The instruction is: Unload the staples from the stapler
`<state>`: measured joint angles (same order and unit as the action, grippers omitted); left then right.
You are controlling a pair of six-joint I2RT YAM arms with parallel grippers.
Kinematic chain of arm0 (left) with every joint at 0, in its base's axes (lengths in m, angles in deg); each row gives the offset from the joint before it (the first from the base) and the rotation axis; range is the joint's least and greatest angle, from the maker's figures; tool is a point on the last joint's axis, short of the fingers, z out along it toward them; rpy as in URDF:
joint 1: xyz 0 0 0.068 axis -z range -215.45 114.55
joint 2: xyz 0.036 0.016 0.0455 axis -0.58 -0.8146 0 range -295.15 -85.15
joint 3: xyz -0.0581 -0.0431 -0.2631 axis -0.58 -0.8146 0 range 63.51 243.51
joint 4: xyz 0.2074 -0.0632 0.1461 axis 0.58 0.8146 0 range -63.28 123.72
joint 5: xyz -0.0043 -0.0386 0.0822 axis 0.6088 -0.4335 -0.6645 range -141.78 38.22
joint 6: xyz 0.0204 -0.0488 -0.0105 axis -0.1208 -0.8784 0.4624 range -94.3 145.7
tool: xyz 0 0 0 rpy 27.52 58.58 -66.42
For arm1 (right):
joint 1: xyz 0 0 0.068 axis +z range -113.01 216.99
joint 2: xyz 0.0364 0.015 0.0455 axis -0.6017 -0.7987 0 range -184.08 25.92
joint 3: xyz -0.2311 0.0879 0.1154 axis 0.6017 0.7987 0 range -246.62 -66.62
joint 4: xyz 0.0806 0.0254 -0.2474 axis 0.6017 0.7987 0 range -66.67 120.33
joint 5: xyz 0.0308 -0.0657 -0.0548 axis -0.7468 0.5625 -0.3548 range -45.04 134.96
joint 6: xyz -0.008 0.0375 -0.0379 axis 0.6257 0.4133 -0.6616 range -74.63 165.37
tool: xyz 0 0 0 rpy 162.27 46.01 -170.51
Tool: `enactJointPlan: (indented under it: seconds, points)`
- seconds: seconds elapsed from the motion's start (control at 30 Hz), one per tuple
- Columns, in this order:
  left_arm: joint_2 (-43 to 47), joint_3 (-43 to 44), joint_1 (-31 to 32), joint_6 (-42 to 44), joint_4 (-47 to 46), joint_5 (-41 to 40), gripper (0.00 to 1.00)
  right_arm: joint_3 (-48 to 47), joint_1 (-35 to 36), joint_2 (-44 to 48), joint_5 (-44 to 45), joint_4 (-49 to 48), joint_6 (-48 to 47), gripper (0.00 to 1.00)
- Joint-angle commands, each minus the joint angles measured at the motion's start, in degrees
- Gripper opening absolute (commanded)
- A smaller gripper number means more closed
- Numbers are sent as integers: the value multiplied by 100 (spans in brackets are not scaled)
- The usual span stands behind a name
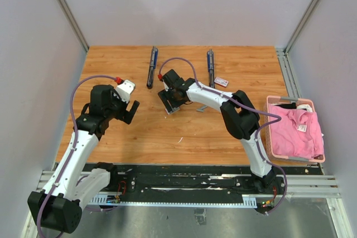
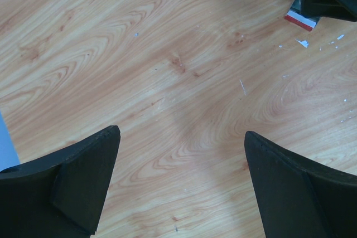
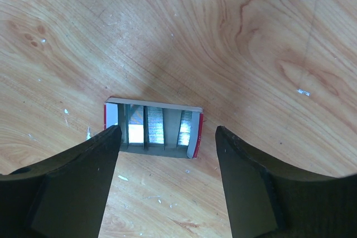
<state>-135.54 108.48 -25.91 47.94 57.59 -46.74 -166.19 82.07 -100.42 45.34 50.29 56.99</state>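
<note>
My left gripper (image 2: 181,132) hangs over the bare table (image 2: 167,71), jaws wide apart and holding nothing. My right gripper (image 3: 167,130) is spread too, one finger on either side of a small open box (image 3: 153,103). The staples (image 3: 155,126) lie inside it as silvery strips.

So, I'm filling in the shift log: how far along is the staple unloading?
Looks done: the left stapler and right stapler lie opened out flat at the far side. In hand: the right hand hangs open over a small tray holding staples; the left hand is open and empty. Left: unclear, since the staplers are too small to show whether any staples are inside.
</note>
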Motion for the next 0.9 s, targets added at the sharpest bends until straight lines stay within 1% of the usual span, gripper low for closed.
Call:
enactJointPlan:
  seconds: [0.0, 0.33, 0.87]
  points:
    - [47, -43, -22, 55, -143, 32, 98, -141, -48, -20, -56, 73, 69, 71]
    - [56, -47, -18, 54, -143, 30, 98, -133, -34, -64, -21, 77, 50, 73]
    - [68, -50, -22, 58, -143, 40, 98, -203, -41, -232, 31, 125, 25, 73]
